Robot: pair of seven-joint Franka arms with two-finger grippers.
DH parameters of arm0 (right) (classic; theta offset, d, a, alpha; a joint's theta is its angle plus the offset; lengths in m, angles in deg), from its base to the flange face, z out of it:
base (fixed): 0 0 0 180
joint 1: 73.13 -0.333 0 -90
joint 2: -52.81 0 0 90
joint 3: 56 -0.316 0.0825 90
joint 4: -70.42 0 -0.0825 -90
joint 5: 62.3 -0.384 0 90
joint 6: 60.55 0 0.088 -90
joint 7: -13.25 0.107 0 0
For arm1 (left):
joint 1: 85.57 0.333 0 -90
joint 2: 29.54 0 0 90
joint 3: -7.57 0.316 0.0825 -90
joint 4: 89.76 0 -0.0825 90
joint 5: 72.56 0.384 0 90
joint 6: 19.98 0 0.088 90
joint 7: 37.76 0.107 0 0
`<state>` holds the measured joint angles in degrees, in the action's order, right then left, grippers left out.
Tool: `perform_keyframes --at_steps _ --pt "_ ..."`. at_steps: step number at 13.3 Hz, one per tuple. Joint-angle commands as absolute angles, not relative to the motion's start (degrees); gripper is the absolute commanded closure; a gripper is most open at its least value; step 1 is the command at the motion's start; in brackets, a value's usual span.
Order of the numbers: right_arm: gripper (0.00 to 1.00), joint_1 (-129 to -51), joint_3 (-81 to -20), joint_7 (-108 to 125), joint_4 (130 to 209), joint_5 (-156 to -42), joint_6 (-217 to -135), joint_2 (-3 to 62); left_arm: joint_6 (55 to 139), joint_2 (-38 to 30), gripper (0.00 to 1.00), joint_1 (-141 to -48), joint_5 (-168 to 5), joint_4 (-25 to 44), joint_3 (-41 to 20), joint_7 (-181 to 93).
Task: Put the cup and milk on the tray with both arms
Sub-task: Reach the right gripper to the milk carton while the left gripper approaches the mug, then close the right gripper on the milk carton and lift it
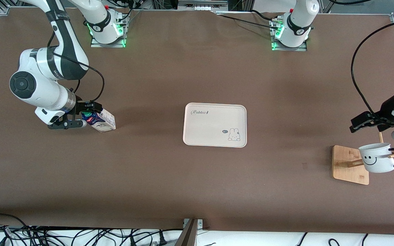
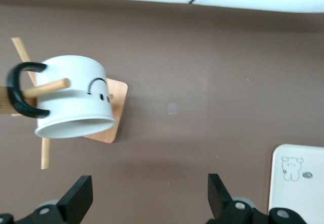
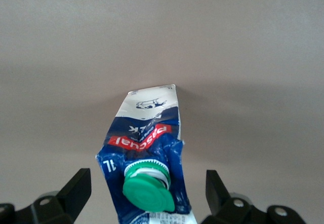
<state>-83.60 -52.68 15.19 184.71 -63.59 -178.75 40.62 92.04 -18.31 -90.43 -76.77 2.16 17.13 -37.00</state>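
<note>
The milk (image 1: 103, 120), a blue and white carton with a green cap, stands on the table toward the right arm's end. My right gripper (image 1: 80, 114) is open, with one finger on each side of the carton's top and a gap at both. The right wrist view shows the milk (image 3: 146, 148) between the fingers (image 3: 76, 191). The cup (image 1: 376, 158), white with a smiley face, hangs by its black handle on a wooden peg stand (image 1: 349, 164) toward the left arm's end. My left gripper (image 1: 363, 122) is open and empty in the air beside the stand. The left wrist view shows the cup (image 2: 76, 100). The cream tray (image 1: 214, 124) lies mid-table, empty.
The stand's square wooden base (image 2: 117, 100) and slanted pegs (image 2: 46, 88) hold the cup off the table. A corner of the tray (image 2: 298, 183) shows in the left wrist view. Cables lie along the table edge nearest the front camera (image 1: 80, 235).
</note>
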Motion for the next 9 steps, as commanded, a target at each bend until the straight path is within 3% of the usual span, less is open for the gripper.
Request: perform_keyframes --at_steps 1,2,3,5,6,7,9 --pt "0.02 -83.5 -52.7 15.4 186.5 -64.2 -179.6 42.4 94.8 -23.0 0.00 -91.3 -75.7 7.9 17.2 -36.7" --pt "0.07 -83.4 -52.7 15.4 186.5 -64.2 -179.6 42.3 96.2 -22.9 0.00 -91.3 -75.6 7.9 17.2 -35.8" --pt "0.18 -83.4 -52.6 15.4 186.5 -64.2 -180.1 42.0 98.5 -22.9 0.00 -91.5 -75.7 8.2 17.2 -34.1" --pt "0.61 -83.4 -52.6 15.4 186.3 -64.3 -180.1 41.6 99.3 -23.6 0.00 -91.5 -76.6 9.9 17.2 -34.1" --pt "0.72 -83.2 -52.6 15.4 185.8 -64.3 -180.1 41.5 99.7 -23.5 0.00 -91.5 -76.7 10.1 17.2 -34.1" --pt "0.77 -83.2 -52.7 15.4 184.9 -64.3 -179.6 41.4 100.3 -23.6 0.00 -91.5 -76.9 10.4 17.2 -34.1" --pt "0.77 -83.4 -52.7 15.8 182.1 -64.3 -179.0 41.1 103.8 -24.3 0.00 -91.5 -79.7 12.0 17.2 -34.1"
